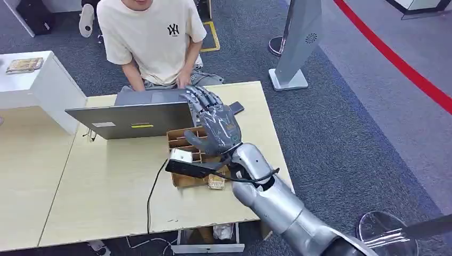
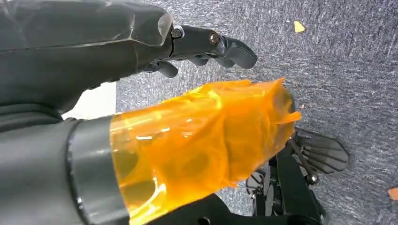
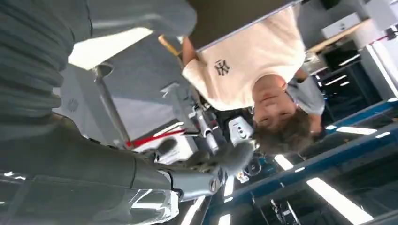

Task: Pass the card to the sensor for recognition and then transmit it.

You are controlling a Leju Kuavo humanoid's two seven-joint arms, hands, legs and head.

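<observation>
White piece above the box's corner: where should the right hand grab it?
Nowhere: the white piece is part of the right wrist's camera mount, not a card. It sits above the cardboard box with the black bar, both fixed to the wrist, and moves with the arm. The right hand hovers open above the box.

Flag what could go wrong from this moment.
The right hand is raised, fingers spread and holding no card, close to the laptop and the person; a swing could hit either. Reaching down to the box, the arm could snag the black cable beside it.
</observation>
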